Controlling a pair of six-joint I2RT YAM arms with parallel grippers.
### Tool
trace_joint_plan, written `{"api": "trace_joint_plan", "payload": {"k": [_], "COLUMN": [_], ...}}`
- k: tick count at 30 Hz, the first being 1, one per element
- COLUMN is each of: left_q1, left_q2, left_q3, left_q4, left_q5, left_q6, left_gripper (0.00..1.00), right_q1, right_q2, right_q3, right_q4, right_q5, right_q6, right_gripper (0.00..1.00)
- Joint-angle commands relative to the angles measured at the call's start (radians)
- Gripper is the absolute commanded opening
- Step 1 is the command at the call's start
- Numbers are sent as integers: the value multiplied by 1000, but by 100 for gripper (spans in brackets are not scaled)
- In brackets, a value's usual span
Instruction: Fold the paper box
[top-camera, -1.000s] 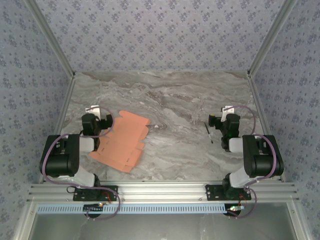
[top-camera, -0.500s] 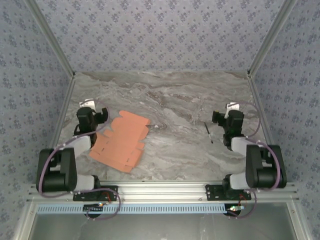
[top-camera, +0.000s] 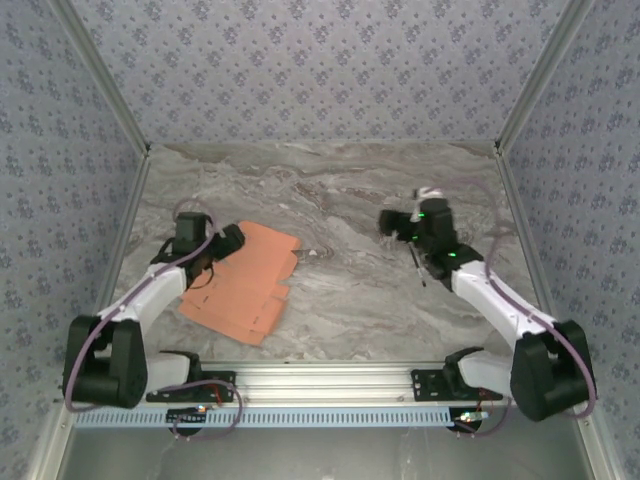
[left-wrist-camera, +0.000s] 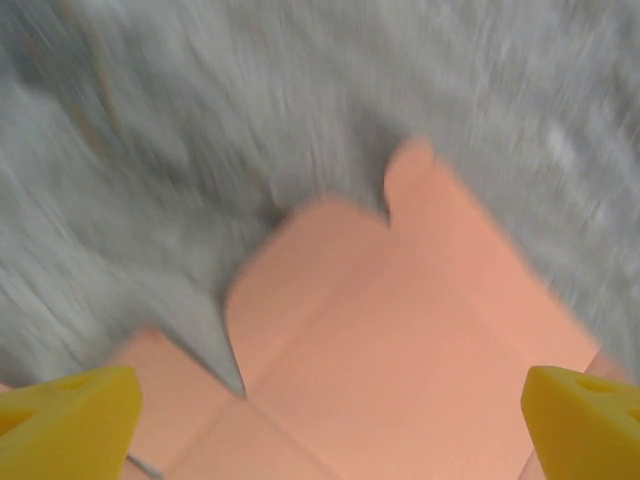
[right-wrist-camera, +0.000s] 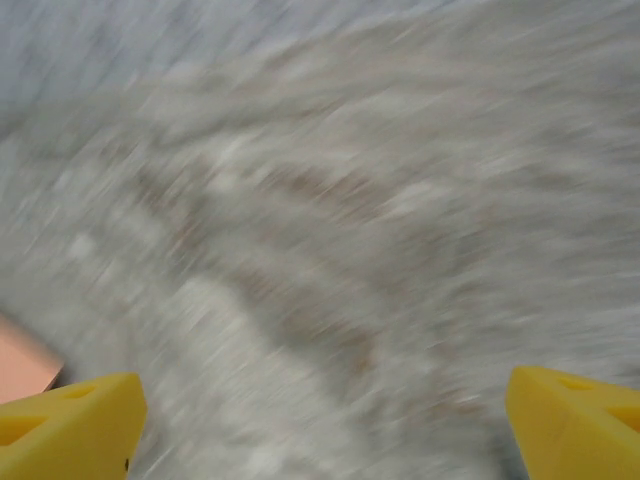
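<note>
Left-centre on grey marbled table (top-camera: 380, 300): paper box (top-camera: 245, 285), flat salmon die-cut card, notched tabs. Left gripper (top-camera: 227, 240), right gripper (top-camera: 389, 221): jaws wide, empty.

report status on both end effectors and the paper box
Left end effector open over the paper box, empty. Right end effector open over bare table. Box flat, unfolded. Thin dark stick by right arm, clear of it.

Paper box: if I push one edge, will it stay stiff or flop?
Probably floppy: the paper box is a thin flat die-cut sheet. It likely slides easily on the smooth table. Its notched flaps may bend first.
</note>
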Motion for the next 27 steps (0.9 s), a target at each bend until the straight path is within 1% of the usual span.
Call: {"api": "trace_joint_plan", "payload": {"k": [1,3,5,7,13,18,21,24,27], "left_q1": [-54,-100,-144,-171,-209,-269,-308,-339,-353], "left_q2": [76,133,195,244,370,483,561,640,699], "left_q3": [74,104,137,164,242,344,429,544,677], "left_q4": [-120,-122,-124,-116,-66,-34,-18,-18,-61], "left_q5": [54,66,65,70,87,92,98,112,134], "left_q6": [8,25,31,31,14,-24,-60,-87,-85], "left_gripper": [94,93,89,87,85,85,84,84,84], "right_q1": [96,136,168,185,198,171,133,92,48], "right_q2": [91,158,216,254,303,298,290,273,255], "right_q3": [77,115,156,185,211,210,205,192,174], "right_q4": [-147,-162,-183,-195,-205,-228,-235,-231,-223], "right_q5": [-43,-65,-55,-49,-56,-76,-130,-172,-215], "right_q6": [8,2,-3,-6,-9,0,18,38,65], "right_gripper": [94,94,94,94,94,94,93,91,88]}}
